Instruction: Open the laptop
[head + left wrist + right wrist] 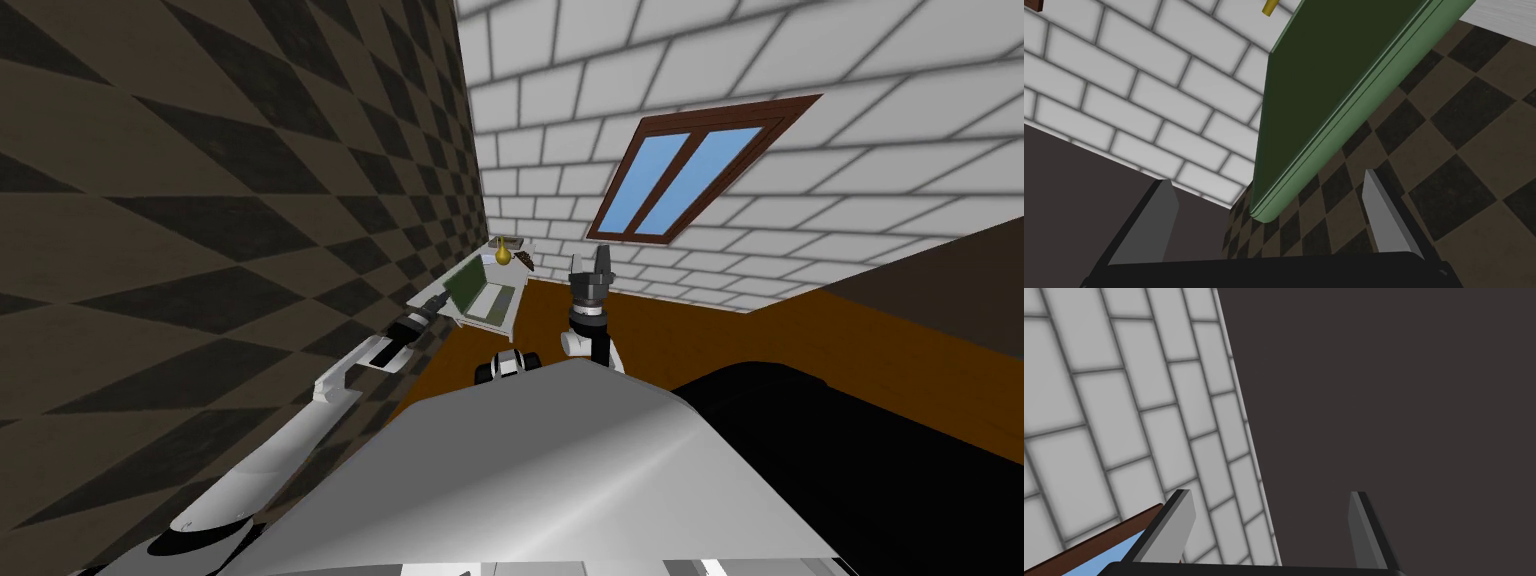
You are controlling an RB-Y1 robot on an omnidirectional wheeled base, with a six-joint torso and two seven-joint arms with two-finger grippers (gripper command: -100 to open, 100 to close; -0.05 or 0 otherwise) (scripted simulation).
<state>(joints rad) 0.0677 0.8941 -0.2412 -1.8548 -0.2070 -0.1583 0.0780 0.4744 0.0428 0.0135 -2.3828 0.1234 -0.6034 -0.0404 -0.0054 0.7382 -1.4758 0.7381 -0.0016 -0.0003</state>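
Note:
The laptop [478,290] stands open on a small white table [517,300] by the checkered wall, its dark green lid raised over the pale keyboard. My left arm reaches out to it, and the left gripper [438,302] is at the lid's near edge. In the left wrist view the lid [1324,75] hangs just ahead of the open left gripper [1268,177], its rounded corner between the two fingers without touching either. My right gripper [602,256] is held up to the right of the table, and it stands open [1271,492] with nothing in it.
A yellow vase [501,254] and a small dark object [523,260] sit at the table's far end. The checkered wall [220,200] runs close along the left. A white brick wall with a window [690,180] lies beyond, over a brown floor [760,340].

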